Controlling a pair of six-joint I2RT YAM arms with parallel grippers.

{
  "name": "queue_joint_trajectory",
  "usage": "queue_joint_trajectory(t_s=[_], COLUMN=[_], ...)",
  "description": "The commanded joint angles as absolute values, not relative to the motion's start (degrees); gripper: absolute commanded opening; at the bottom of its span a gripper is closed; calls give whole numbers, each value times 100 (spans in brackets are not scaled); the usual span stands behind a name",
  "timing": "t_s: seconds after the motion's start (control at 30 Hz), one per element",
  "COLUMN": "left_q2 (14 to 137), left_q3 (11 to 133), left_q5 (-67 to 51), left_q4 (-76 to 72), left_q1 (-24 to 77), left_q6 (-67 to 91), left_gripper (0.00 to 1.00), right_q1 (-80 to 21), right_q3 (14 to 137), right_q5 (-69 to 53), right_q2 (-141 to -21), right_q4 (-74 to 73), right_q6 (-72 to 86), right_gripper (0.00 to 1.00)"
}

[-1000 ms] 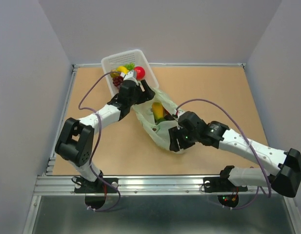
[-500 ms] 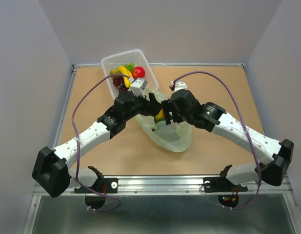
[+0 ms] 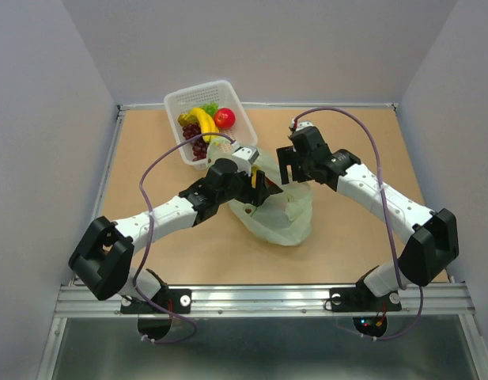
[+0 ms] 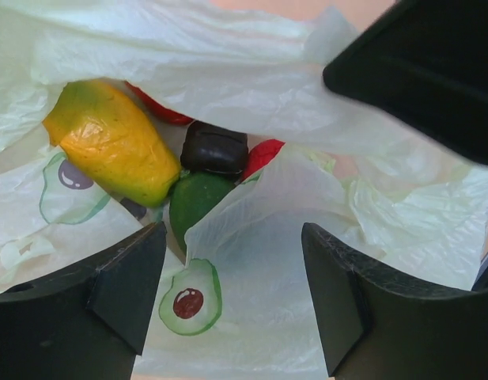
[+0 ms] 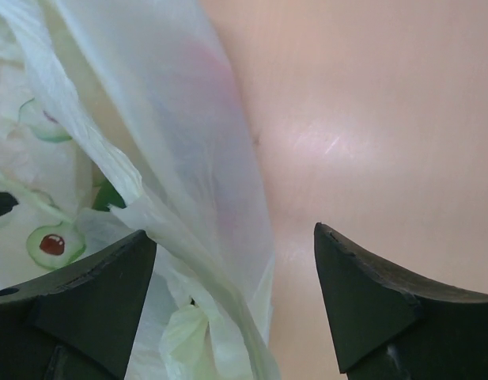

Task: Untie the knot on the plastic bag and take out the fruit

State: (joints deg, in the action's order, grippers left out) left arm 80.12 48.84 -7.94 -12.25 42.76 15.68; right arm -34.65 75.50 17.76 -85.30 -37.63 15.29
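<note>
The pale green plastic bag (image 3: 281,215) lies mid-table with its mouth open. In the left wrist view the fruit shows inside the bag (image 4: 251,87): a yellow-orange one (image 4: 113,154), a dark one (image 4: 214,148), a green one (image 4: 198,204) and red ones (image 4: 263,154). My left gripper (image 4: 232,237) is open at the mouth (image 3: 259,192), over a bag flap, holding nothing. My right gripper (image 3: 286,176) is open at the bag's far right edge. A fold of the bag (image 5: 188,198) and a bunched handle piece (image 5: 183,332) lie between its jaws (image 5: 234,237). No tied knot shows.
A white basket (image 3: 180,101) stands at the back left with a banana (image 3: 202,120), purple grapes (image 3: 198,144) and a red fruit (image 3: 224,118). Grey walls close in the brown table (image 3: 354,142) on three sides.
My left gripper came from the basket to the bag's mouth. My right gripper swung from the bag's near side up to its far right edge. The bag's mouth now gapes wider.
</note>
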Motion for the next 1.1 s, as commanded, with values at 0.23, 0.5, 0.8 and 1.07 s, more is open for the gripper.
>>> queue_joint_trajectory(t_s=[0.23, 0.5, 0.8, 1.07], left_q2=[8708, 9378, 8687, 7296], left_q3=[4886, 5247, 4562, 4350], left_q5=[-1467, -1714, -1785, -722], left_q4=[-2100, -2092, -1697, -1108], left_q1=[4342, 4737, 5334, 5625], left_q6=[1116, 1257, 1309, 1046], left_gripper=[80, 80, 15, 13], right_q1=[-3525, -3349, -2804, -2769], right_q3=[7181, 7146, 7110, 7110], right_q5=[605, 1160, 1441, 1494], right_q2=[-8727, -8833, -8771, -9114], right_q4=[-3217, -2980, -2444, -2092], right_q6=[1072, 1186, 1801, 2214], right_gripper=[78, 5, 1, 1])
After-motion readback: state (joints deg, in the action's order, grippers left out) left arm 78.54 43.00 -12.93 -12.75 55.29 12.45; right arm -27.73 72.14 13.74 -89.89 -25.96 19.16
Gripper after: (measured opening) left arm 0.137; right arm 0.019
